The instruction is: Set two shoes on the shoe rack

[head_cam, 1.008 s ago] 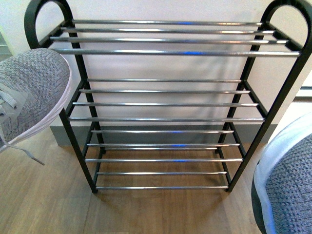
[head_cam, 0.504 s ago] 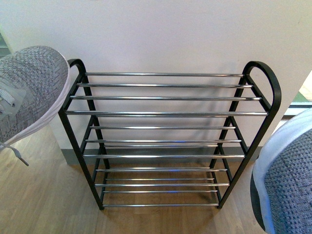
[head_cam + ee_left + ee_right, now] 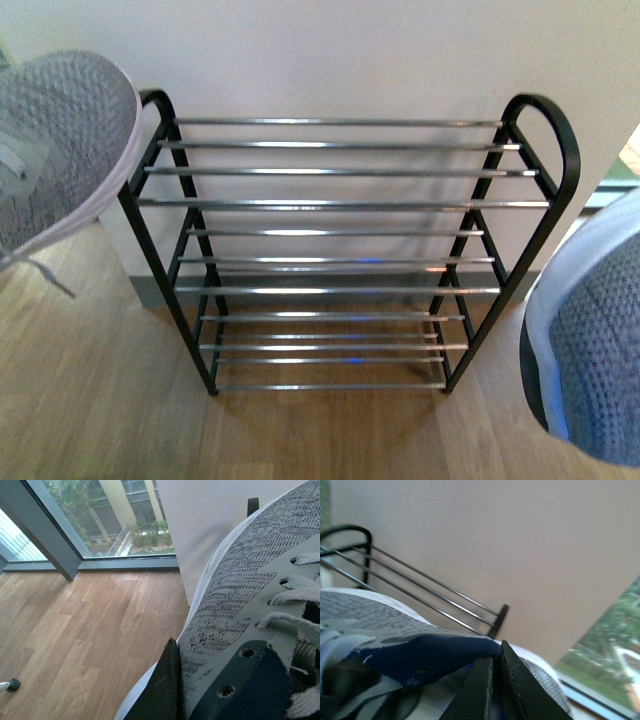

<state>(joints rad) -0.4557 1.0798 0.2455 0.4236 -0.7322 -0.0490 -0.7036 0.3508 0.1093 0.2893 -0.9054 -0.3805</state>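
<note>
The black shoe rack (image 3: 345, 203) with chrome rods stands against the white wall, centred in the front view, and holds nothing. One grey sneaker (image 3: 55, 140) hangs at the left edge, toe beside the rack's left arched rail. In the left wrist view my left gripper (image 3: 172, 680) is shut on this grey sneaker (image 3: 235, 595) at its side. The other grey sneaker (image 3: 600, 350) hangs at the right edge, lower than the rack's top. In the right wrist view my right gripper (image 3: 495, 680) is shut on its navy collar (image 3: 425, 655). The pale blue slides are out of view.
Wooden floor (image 3: 100, 400) lies before the rack. A floor-to-ceiling window (image 3: 100, 515) with a dark frame is off to the left, and another window strip (image 3: 615, 190) shows at the right. A small dark-tipped object (image 3: 11, 684) lies on the floor.
The rack now looks smaller and further off than a second ago and sits slightly higher in view than half a second ago. The left sneaker has hardly moved; the right one sits much the same.
</note>
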